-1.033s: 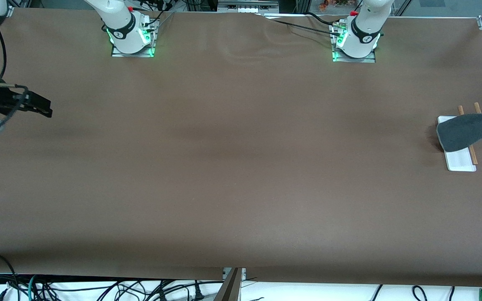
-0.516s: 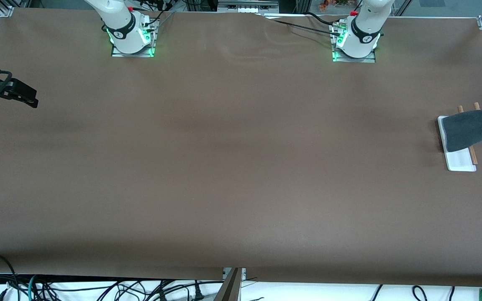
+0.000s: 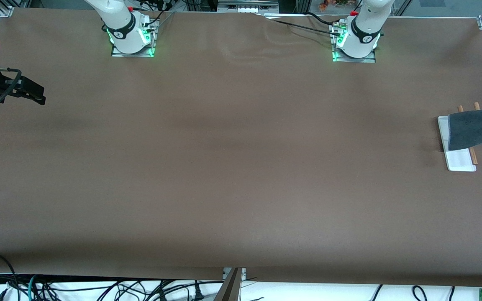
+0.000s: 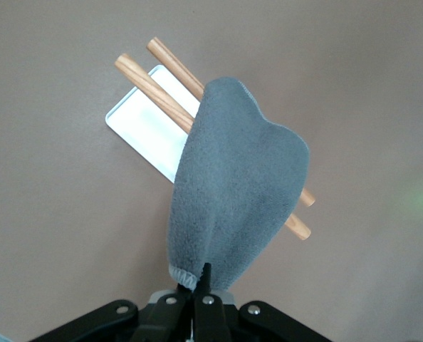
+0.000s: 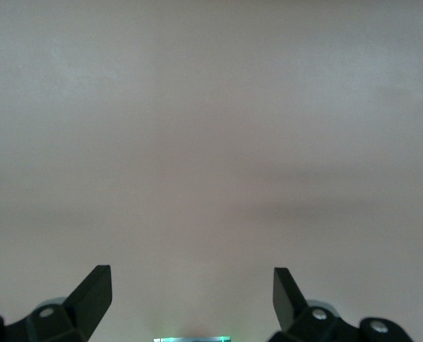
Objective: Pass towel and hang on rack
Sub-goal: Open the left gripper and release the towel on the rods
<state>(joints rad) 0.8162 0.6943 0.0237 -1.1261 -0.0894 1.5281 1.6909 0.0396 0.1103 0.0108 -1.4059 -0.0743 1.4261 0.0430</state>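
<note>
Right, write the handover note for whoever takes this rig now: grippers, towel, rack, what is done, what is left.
Left gripper: shut on the dark grey soft towel, over the rack.
Right gripper: open, empty, waiting over the right arm's end of the table.
White-based rack with two wooden rods: at the left arm's end.
Done: handover to the left arm.
Left: lay towel over the rods, release.

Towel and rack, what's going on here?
The left tool is shut on one edge of the towel and holds it over the rack at the left arm's end of the table. The cloth spreads across the two wooden rods; whether it rests on them yet can't be told. The right tool is open and empty, waiting over bare table at the right arm's end. The handover looks done; the release is not yet made.
</note>
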